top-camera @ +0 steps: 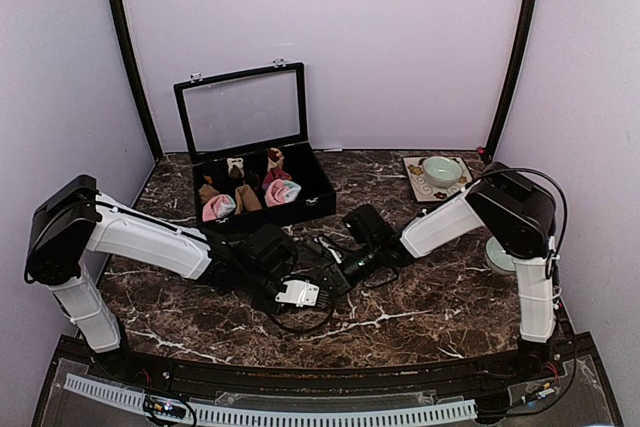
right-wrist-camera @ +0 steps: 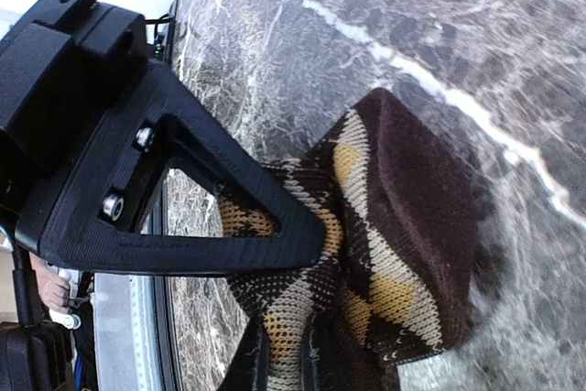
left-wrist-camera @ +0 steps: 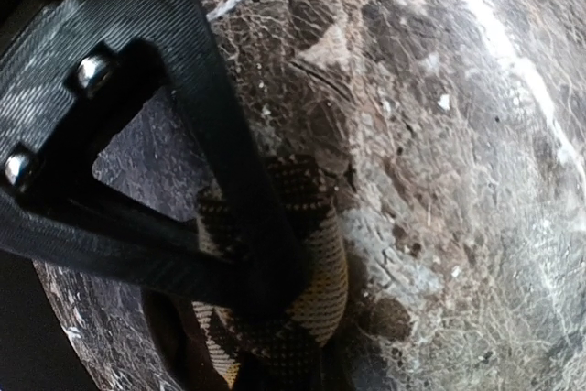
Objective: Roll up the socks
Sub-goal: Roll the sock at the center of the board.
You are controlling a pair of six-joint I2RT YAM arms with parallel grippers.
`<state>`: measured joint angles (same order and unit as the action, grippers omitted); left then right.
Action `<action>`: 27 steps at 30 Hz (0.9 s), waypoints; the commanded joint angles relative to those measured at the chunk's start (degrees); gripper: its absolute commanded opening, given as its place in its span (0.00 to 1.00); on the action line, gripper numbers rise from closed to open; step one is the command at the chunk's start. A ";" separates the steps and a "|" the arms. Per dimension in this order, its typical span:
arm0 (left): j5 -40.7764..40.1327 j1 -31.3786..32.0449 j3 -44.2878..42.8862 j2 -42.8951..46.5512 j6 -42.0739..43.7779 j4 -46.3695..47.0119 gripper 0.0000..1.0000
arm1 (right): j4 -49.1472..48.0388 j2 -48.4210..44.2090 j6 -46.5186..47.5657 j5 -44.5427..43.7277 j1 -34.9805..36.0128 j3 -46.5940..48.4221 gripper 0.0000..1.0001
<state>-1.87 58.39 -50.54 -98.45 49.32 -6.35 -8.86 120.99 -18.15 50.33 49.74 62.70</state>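
Brown diamond-checked sock [right-wrist-camera: 412,226] on dark marble table [top-camera: 440,307]

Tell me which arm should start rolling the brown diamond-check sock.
Right, likely: the right fingers clamp the diamond-check sock at its dark folded end; the left fingers pinch a thin stretch.

Case [top-camera: 283,215] sits at the back of the table [top-camera: 420,307], left of centre, its lid [top-camera: 240,75] standing up behind it and sock bundles [top-camera: 247,193] inside; a mat [top-camera: 415,185] with a bowl [top-camera: 441,168] on it lies at back right, well apart from the case. Left arm [top-camera: 150,237] reaches in from the left, right arm [top-camera: 445,222] from the right, both ending mid-table just in front of the case. The sock [right-wrist-camera: 403,254] lies on the table there, one end at the left gripper [left-wrist-camera: 275,290], the other bunched at the right gripper [right-wrist-camera: 302,254].
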 commanded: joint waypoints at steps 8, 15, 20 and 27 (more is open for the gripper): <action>14.96 -6.80 -5.28 -4.72 -7.55 -14.56 0.00 | 7.04 -6.08 0.45 -18.64 -1.71 -12.13 0.42; 33.64 -14.85 -13.35 -5.90 -10.42 -25.43 0.00 | 2.05 -20.98 3.20 -32.85 -2.27 -18.71 0.99; 45.43 -18.25 -22.15 -6.25 -9.87 -36.06 0.00 | -6.33 -36.92 4.54 -46.48 -2.20 -25.54 0.99; 55.55 -19.67 -34.32 -7.80 -8.36 -47.48 0.00 | -26.92 -53.19 8.07 -49.92 -2.58 -39.01 0.97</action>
<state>43.33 39.22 -78.98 -105.84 40.05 -42.39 -23.27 72.01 -14.74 4.71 47.33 26.96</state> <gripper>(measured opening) 0.110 0.996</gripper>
